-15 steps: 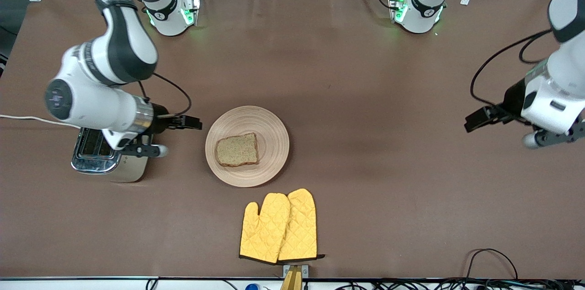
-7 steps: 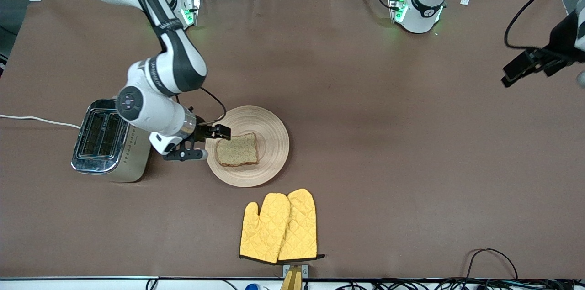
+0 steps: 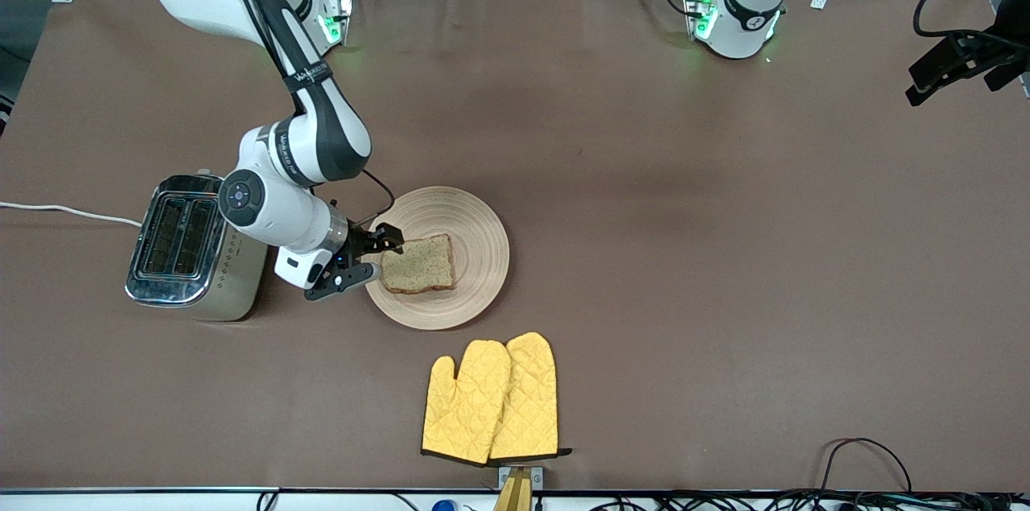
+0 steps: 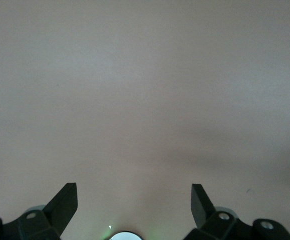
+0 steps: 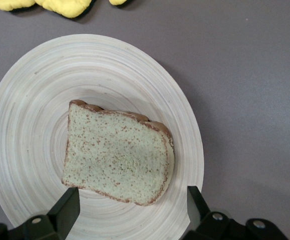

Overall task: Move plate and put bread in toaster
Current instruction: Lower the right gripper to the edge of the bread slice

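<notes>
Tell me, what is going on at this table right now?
The right arm's tool sits open at the edge of the plate, lined up on the bread that lies flat on it, not yet gripped. The toaster stands beside the plate, toward the right arm's end of the table. Yellow oven mitts lie nearer the front camera. The left arm waits, its tool open over bare table.

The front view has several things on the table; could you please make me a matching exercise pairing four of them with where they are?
Things:
1. bread
2. toaster
3. oven mitts
4. left gripper

Places:
A. nearest the front camera, on the table
B. over bare table at the left arm's end
C. lying on the plate
D. at the right arm's end of the table

Pairs: 1-C, 2-D, 3-A, 4-B
</notes>
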Robot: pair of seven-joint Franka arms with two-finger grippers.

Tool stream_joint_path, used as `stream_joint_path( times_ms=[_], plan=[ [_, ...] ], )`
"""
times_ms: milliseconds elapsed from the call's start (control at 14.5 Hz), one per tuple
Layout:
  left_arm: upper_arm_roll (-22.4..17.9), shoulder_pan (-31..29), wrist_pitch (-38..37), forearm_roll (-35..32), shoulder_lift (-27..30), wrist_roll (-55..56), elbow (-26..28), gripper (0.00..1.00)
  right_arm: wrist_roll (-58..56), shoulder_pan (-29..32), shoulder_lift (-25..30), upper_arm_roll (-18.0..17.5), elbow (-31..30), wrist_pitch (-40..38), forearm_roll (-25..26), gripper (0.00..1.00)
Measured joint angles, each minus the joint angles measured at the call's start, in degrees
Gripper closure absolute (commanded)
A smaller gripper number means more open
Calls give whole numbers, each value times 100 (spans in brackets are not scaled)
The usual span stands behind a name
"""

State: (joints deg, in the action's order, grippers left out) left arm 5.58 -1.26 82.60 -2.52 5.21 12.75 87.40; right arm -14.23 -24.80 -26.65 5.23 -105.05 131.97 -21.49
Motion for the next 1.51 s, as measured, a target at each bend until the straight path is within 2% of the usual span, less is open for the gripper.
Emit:
stream_joint_path(
  times_ms=[344, 413, 620, 826, 1515],
  plan=[
    [11, 53, 403, 17, -244, -37, 95, 0, -78, -38, -127, -9, -13, 15, 2, 6],
    [21, 68, 433, 47, -283, -37, 95, 0, -78, -38, -158, -8, -17, 20, 4, 9],
    [28, 81, 449, 213, -295, -37, 94, 0, -72, -36, -259, 2, -31, 49, 5, 29],
    [27, 81, 449, 220, -290, -37, 94, 0, 36, -46, -275, 3, -35, 72, 5, 40],
    [72, 89, 458, 220, -219, -31, 86, 0, 134, -64, -524, 8, -92, 501, 5, 40]
  ],
)
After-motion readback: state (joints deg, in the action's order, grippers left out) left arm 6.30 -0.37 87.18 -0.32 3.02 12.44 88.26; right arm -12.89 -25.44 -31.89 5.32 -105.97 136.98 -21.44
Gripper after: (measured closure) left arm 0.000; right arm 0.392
